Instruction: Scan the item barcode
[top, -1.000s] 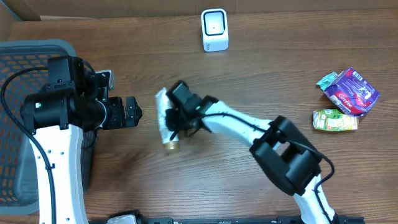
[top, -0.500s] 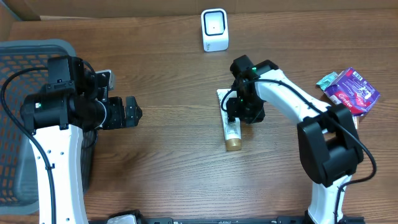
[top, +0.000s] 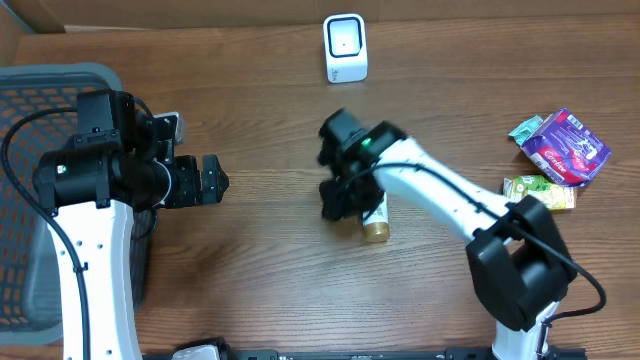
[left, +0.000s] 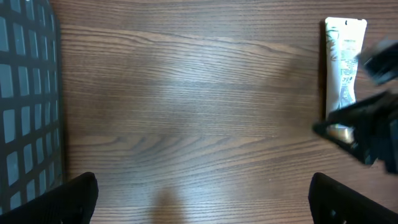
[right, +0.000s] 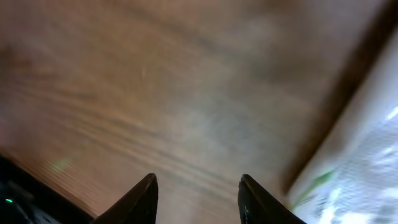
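1. The white plastic tube with a gold cap (top: 374, 214) lies flat on the brown wood-grain table (top: 260, 280) near its middle. Seen from overhead, the cap end points to 6 o'clock.
2. The white box-shaped barcode scanner (top: 345, 47) stands at 12 o'clock from the tube, well apart from it, close to the table's far edge.
3. The right gripper (top: 340, 199) hangs low at the tube's 9 o'clock side, just beside it. Its black body hides the tube's upper end from overhead, so I cannot tell whether they touch.
4. In the right wrist view the right gripper (right: 198, 186) is sharp against a blurred table. Its two dark fingers (right: 144, 198) appear to stand a modest way apart, with bare wood between them and nothing gripped. A pale smear at 3 o'clock is probably the tube (right: 351, 174).
5. The left gripper (top: 212, 180) hovers at 9 o'clock from the tube, well apart from it, spread wide and empty.
6. In the left wrist view the left gripper (left: 204, 180) shows a finger in each bottom corner, with bare table between. The tube (left: 344, 65) lies at 2 o'clock with its flat crimped end up. The right gripper (left: 367, 127) crosses its lower end as a black blur.
7. A dark grey mesh basket (top: 40, 95) sits at the table's 9 o'clock edge, beside the left arm.
8. At 3 o'clock a purple foil snack packet (top: 570, 148) lies with a green printed packet (top: 538, 193) just beside it, at 7 o'clock from it.
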